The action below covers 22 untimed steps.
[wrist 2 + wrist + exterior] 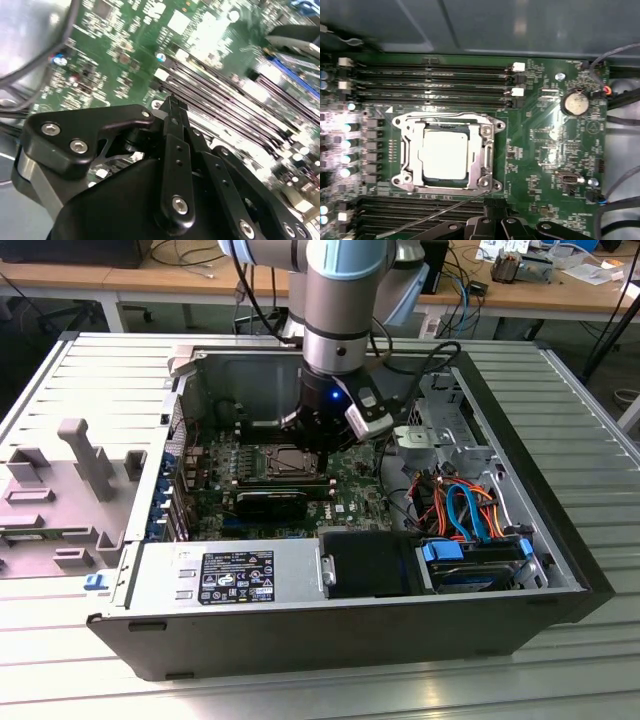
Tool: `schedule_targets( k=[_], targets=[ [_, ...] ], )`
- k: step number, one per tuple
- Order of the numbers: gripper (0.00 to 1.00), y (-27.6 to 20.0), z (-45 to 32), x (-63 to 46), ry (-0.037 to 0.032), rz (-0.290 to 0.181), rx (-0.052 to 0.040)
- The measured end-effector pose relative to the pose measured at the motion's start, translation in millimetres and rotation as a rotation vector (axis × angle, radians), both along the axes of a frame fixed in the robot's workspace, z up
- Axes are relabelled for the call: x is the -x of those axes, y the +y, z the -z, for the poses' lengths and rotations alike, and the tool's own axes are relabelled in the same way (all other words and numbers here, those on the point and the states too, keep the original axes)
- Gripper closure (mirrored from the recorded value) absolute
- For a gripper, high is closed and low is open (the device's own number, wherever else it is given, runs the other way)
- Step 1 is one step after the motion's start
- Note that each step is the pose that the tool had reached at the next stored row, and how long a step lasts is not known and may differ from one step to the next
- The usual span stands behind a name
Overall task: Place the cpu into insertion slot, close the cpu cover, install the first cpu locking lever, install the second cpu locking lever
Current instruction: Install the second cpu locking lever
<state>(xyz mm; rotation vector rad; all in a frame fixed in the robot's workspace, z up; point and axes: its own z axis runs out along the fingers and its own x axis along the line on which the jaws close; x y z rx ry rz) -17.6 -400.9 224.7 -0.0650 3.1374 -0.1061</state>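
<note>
The cpu lies flat in the insertion slot on the green board, its pale metal top showing. The cpu cover is down over it, framing the chip. A thin wire locking lever slants away from the socket's corner, and its free end lies away from my gripper's tip. My gripper hovers just beside the socket, black fingers closed together; they do not pinch the lever. In the second wrist view my gripper points down at the board. In the exterior view my gripper sits low inside the case by the socket.
Long black memory slots run on both sides of the socket. A coin battery sits further along the board. The case holds a power supply, a drive bay with blue and orange cables, and metal walls all round.
</note>
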Motion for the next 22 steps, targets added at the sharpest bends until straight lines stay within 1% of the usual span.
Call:
schedule_targets(
  k=[1, 5, 6, 7, 8, 9, 12, 13, 15, 16, 17, 19, 21, 22],
  targets=[
    [0.89, 0.0, 0.3, 0.0, -0.0166, 0.0, -0.0004],
    [0.89, 0.0, 0.2, 0.0, -0.0202, 0.0, -0.0001],
    [0.89, -0.1, 0.0, 0.1, -0.0202, 0.0, -0.0127],
    [0.89, 0.0, 0.0, 0.1, -0.0201, 0.001, -0.0352],
    [0.89, 0.0, 0.1, 0.0, -0.0202, 0.002, -0.0523],
    [0.89, 0.0, 0.1, 0.1, -0.0202, 0.003, -0.0726],
    [0.89, 0.0, 0.1, 0.1, -0.0202, 0.003, -0.0749],
    [0.89, -0.6, 0.1, 0.0, -0.0202, 0.002, -0.075],
    [0.89, -3.3, 0.1, 0.1, -0.0201, -0.002, -0.0751],
    [0.89, -6.3, 0.2, 0.4, -0.0199, -0.004, -0.0752],
    [0.89, -9.9, 0.6, 2.4, -0.0199, -0.005, -0.078],
    [0.89, -13.5, 1.1, 5.4, -0.0199, -0.005, -0.081],
    [0.89, -19.9, 1.8, 7.2, -0.0198, -0.009, -0.0818],
    [0.89, -20.3, 1.9, 7.4, -0.0197, -0.011, -0.0819]
  ],
)
